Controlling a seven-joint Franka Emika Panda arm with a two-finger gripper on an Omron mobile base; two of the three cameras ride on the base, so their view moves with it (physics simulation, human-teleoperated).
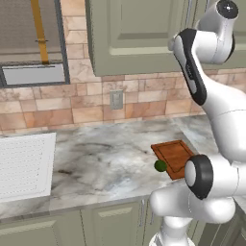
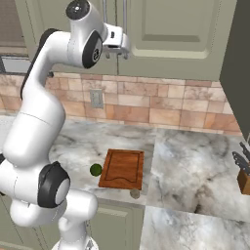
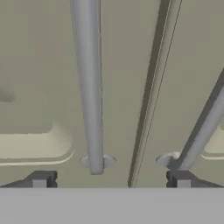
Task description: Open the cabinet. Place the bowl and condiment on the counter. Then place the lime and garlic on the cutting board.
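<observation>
The olive-green cabinet (image 2: pixel 161 29) hangs above the counter (image 2: pixel 195 161) with both doors shut. My gripper (image 2: pixel 119 52) is raised to the lower ends of its silver bar handles (image 2: pixel 125 14). In the hand view my gripper (image 3: pixel 110 179) is open, and the left handle (image 3: pixel 89 87) runs between the fingertips (image 3: pixel 41 179) without touching them. The right handle (image 3: pixel 203 131) slants off to the side. Down on the counter, the lime (image 2: pixel 96 170) lies just left of the cutting board (image 2: pixel 123 168), and the garlic (image 2: pixel 135 194) sits at the board's near edge. The bowl and condiment are hidden.
A knife block (image 2: pixel 242 176) stands at the counter's far right. A white ribbed panel (image 1: pixel 24 166) fills the counter's left end, below a window (image 1: pixel 31 38). A wall outlet (image 1: pixel 116 99) sits in the brick backsplash. A tall dark unit (image 2: pixel 239 58) borders the right side.
</observation>
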